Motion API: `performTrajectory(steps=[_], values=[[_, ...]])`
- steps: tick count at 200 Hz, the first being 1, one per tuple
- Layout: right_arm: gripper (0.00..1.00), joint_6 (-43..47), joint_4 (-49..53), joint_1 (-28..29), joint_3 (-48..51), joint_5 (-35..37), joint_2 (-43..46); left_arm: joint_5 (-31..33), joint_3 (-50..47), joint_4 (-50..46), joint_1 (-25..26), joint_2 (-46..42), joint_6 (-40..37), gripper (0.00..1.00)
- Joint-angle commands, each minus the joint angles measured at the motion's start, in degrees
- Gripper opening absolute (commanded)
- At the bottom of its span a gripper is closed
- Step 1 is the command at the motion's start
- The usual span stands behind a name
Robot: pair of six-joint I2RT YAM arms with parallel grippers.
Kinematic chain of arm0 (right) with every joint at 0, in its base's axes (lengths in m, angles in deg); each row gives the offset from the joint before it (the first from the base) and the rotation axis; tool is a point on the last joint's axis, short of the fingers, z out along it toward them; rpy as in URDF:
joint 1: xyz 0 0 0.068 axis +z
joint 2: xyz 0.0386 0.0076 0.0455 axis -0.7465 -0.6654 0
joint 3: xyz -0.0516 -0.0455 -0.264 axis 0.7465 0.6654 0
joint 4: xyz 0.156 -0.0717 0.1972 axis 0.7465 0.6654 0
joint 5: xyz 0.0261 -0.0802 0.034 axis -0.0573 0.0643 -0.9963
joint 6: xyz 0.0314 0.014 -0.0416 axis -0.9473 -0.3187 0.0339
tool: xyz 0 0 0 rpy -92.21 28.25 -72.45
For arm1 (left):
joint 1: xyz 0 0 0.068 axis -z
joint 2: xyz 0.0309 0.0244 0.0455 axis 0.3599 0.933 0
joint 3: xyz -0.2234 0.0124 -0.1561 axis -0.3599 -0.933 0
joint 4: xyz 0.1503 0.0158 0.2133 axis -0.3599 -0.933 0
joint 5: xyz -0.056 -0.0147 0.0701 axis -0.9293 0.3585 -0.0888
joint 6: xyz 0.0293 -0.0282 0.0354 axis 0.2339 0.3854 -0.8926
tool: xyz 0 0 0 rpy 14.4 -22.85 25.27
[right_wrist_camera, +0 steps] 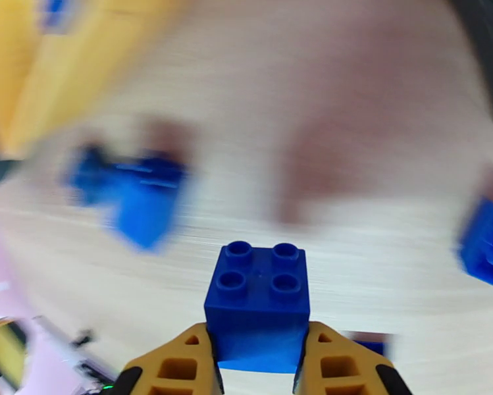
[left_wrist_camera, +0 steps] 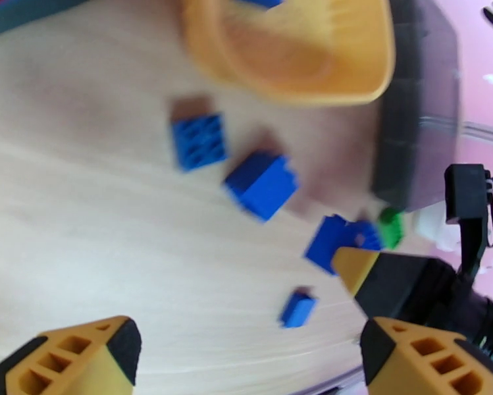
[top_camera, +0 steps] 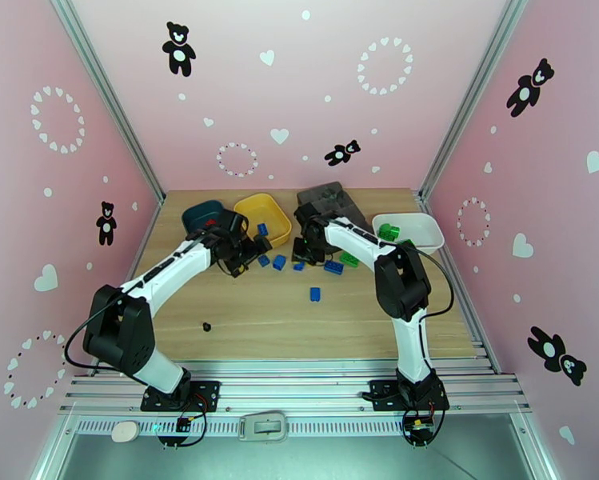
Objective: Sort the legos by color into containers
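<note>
My right gripper (right_wrist_camera: 258, 367) is shut on a blue two-by-two lego (right_wrist_camera: 258, 294), studs up, just above the wood. From above, that gripper (top_camera: 303, 254) hangs right of the yellow container (top_camera: 273, 216). My left gripper (left_wrist_camera: 246, 363) is open and empty over the table, and from above it (top_camera: 249, 250) sits below the yellow container. Loose blue legos (left_wrist_camera: 199, 141) (left_wrist_camera: 262, 184) (left_wrist_camera: 297, 309) lie ahead of it. A blue lego (top_camera: 261, 229) rests in the yellow container. The teal container (top_camera: 201, 213) is at back left. Green legos (top_camera: 389, 231) lie in the white container (top_camera: 427, 230).
A dark grey compartment tray (top_camera: 331, 199) stands behind the right gripper. A green lego (top_camera: 349, 258) and blue legos (top_camera: 333, 267) (top_camera: 315, 294) lie on the table. A tiny black bit (top_camera: 206, 326) sits nearer the front. Pink walls close in three sides.
</note>
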Motion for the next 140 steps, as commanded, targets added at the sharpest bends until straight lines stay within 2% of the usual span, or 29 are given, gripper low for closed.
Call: performTrajectory(steps=[1,23,42,53,64,84,104,140], values=[[0.15,-3.72,-7.09,0.24,-6.5,-7.95,-3.93,-5.51,2.96,3.61,-2.56,2.09,1.72,0.92],[0.15,-6.1,-7.34,0.11,-15.4,-9.27,-9.47,-4.89,5.07,2.79,-4.4,2.28,1.98,0.92],[0.18,-9.33,-7.87,-0.15,-24.24,-9.3,-15.42,-1.13,7.49,-1.56,-4.87,1.63,0.48,0.91],[0.25,-10.46,-8.12,-0.3,-29.28,-9.67,-18.9,0.6,8.29,-3.39,-4.94,1.09,-0.37,0.91],[0.37,-13.33,-8.18,-0.32,-35.43,-10.18,-22.9,1.37,8.13,-4.32,-4.93,0.23,-0.81,0.91],[0.5,-14.57,-7.31,-0.6,-43.38,-10.66,-27.15,3.22,7.4,-6.4,-4.95,-0.97,-2.21,0.91],[0.57,-13.58,-6.63,-0.94,-44.28,-10.43,-26.61,5.17,5.83,-8.16,-4.97,-2.26,-3.55,0.9],[0.6,-4.43,1.62,-1.08,-41.6,-7.13,-20.45,8.26,3.7,-10.69,-4.19,-3.75,-5.79,0.88]])
